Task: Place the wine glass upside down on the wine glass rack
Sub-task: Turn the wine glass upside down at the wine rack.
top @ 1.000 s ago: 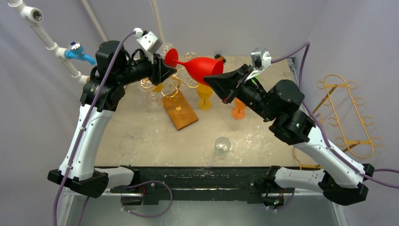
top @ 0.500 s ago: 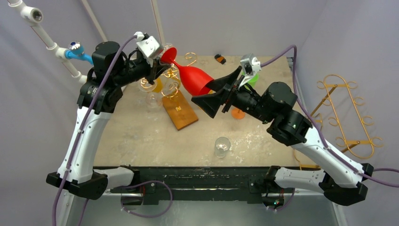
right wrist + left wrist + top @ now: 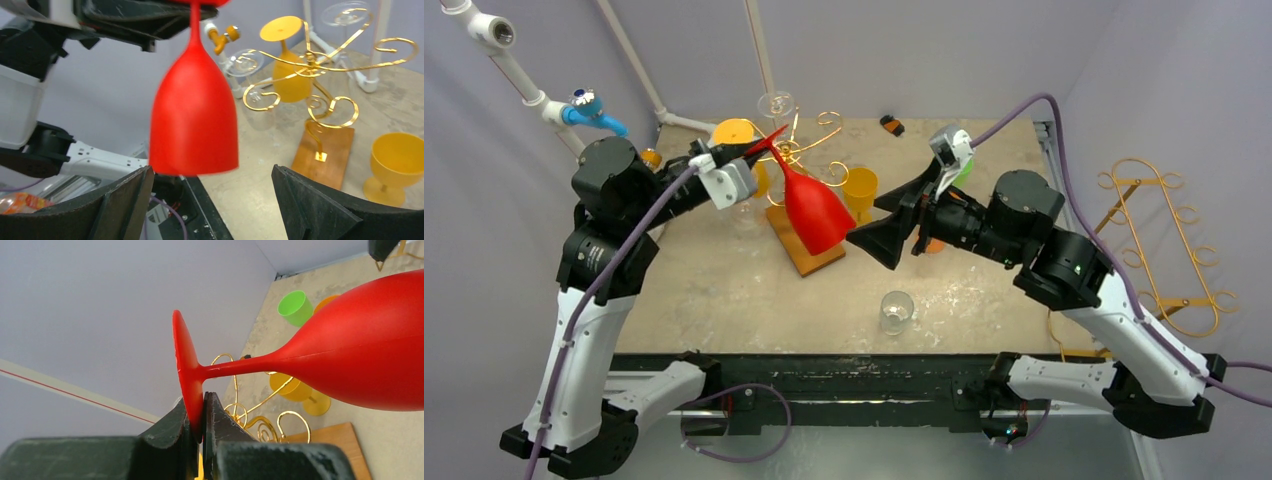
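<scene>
The red wine glass [image 3: 811, 208] hangs bowl down and tilted, just in front of the gold wire rack [image 3: 809, 150] and over its wooden base [image 3: 816, 257]. My left gripper [image 3: 757, 152] is shut on the rim of the glass's foot. The left wrist view shows the foot pinched between the jaws of that gripper [image 3: 202, 407], with stem and bowl [image 3: 360, 365] stretching right. My right gripper [image 3: 879, 222] stands wide open just right of the bowl, touching nothing. In the right wrist view the bowl [image 3: 194, 120] hangs ahead of that gripper [image 3: 212, 175], with the rack [image 3: 320, 65] behind.
An orange glass [image 3: 734, 135] and two clear ones [image 3: 776, 103] hang on the rack. A yellow goblet [image 3: 860, 190] stands beside it. A clear tumbler [image 3: 896, 311] sits near the front. A second gold rack [image 3: 1164, 240] lies off the table's right edge.
The right gripper let go of the bowl, opened wide and moved down. The left arm swung the glass from lying sideways to bowl down and raised its foot.
</scene>
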